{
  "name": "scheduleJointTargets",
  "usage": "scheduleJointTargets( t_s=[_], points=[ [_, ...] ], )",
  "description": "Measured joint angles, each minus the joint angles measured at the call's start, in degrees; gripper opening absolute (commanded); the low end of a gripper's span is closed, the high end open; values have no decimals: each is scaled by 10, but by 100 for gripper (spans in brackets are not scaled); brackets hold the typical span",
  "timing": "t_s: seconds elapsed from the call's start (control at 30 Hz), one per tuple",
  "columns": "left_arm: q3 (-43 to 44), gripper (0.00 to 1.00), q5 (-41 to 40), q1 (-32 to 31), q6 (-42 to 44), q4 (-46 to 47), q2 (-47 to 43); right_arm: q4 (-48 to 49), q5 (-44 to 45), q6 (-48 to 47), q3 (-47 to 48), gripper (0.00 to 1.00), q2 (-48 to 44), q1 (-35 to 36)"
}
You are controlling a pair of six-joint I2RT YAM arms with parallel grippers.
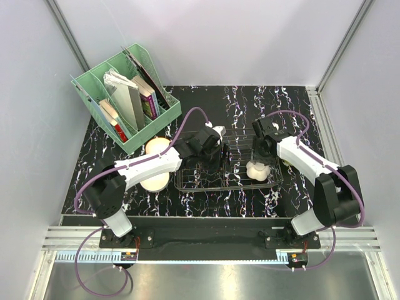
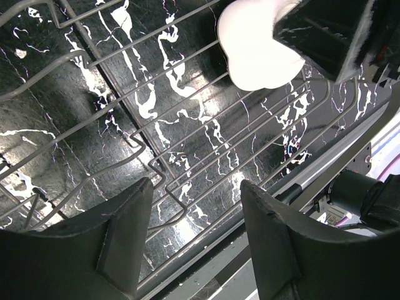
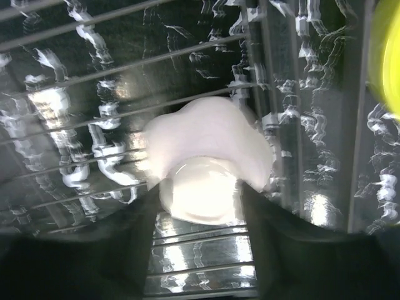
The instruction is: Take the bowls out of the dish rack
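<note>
The dark wire dish rack [image 1: 206,181] lies in the middle of the table. A white bowl [image 1: 257,171] sits upside down in its right end. My right gripper [image 1: 259,160] is half open over it; in the right wrist view the fingers [image 3: 134,237] are on both sides of the bowl's [image 3: 206,144] foot ring. A yellow-green bowl [image 3: 385,56] shows at that view's right edge. My left gripper [image 1: 211,154] hangs open and empty over the rack's left part, its fingers [image 2: 125,231] above bare wires [image 2: 187,125]. The white bowl [image 2: 253,47] shows far off there.
Two cream bowls [image 1: 157,147] [image 1: 154,179] rest on the black marbled table left of the rack. A mint-green organiser [image 1: 94,94] with books stands at the back left. Grey walls enclose the table.
</note>
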Motion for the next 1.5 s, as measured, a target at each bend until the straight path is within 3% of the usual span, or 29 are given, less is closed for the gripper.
scheduleJointTargets(
  t_s=[0.1, 0.2, 0.6, 1.3, 1.5],
  points=[
    [0, 62, 0, 0, 0, -1, 0, 4, -10, 0, -1, 82, -4, 2],
    [0, 63, 0, 0, 0, -2, 0, 4, -10, 1, -3, 84, -7, 2],
    [30, 63, 11, 0, 2, -6, 3, -18, -6, 8, 7, 85, -88, 2],
    [85, 64, 26, -6, 2, -15, 64, -24, -9, 5, -12, 91, -28, 2],
    [84, 64, 26, -9, 2, -19, 64, -10, -9, 1, -12, 88, 4, 2]
  ],
)
